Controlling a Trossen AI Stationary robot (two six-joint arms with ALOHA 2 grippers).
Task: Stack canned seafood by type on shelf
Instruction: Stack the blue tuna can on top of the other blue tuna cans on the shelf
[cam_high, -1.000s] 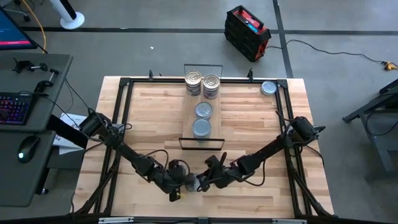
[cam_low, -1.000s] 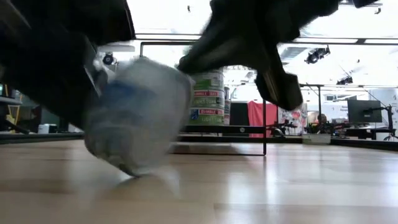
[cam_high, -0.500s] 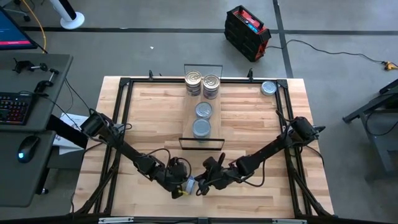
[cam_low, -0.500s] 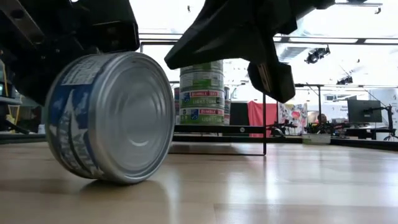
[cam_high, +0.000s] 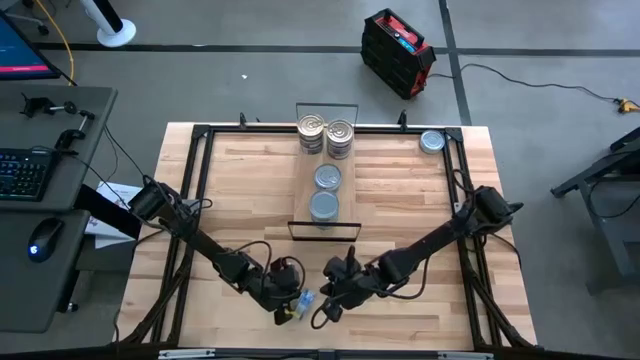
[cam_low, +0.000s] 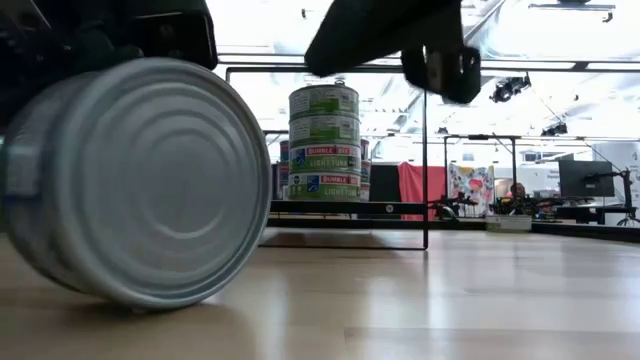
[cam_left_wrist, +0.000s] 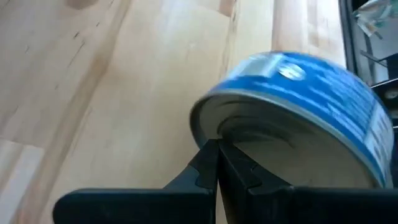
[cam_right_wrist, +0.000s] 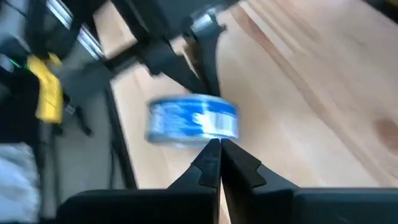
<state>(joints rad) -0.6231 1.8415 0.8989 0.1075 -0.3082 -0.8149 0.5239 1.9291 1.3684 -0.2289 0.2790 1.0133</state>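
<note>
A blue-labelled tin (cam_high: 304, 299) (cam_low: 130, 180) stands on its rim on the tabletop near the front edge, its silver end facing the low camera. My left gripper (cam_high: 294, 305) (cam_left_wrist: 217, 149) is shut, with its tips against this tin. My right gripper (cam_high: 322, 313) (cam_right_wrist: 219, 149) is shut and hangs above and just right of the tin, clear of it. The shelf (cam_high: 352, 170) carries two tin stacks (cam_high: 326, 134) at its far end and two pale-topped tins (cam_high: 325, 191) toward its near end. My left gripper presses its shut fingertips (cam_left_wrist: 210, 155) against the tin's flat silver end (cam_left_wrist: 249, 134), close to the rim. The fingers come slanting down from the table's left side. The tin stands tilted on its rim on the tabletop.
One more tin (cam_high: 431, 142) sits on the tabletop at the far right corner. Black wire frames (cam_high: 325, 232) close the shelf's two short ends. A black rail frame (cam_high: 195, 180) runs along the table's sides. Bare wood lies left and right of the shelf.
My right gripper has risen off the tin and rolled its wrist, staying shut. The tin, first tipped and blurred, now stands on its rim and has shifted slightly toward the near edge, its silver end turned more toward the low camera.
</note>
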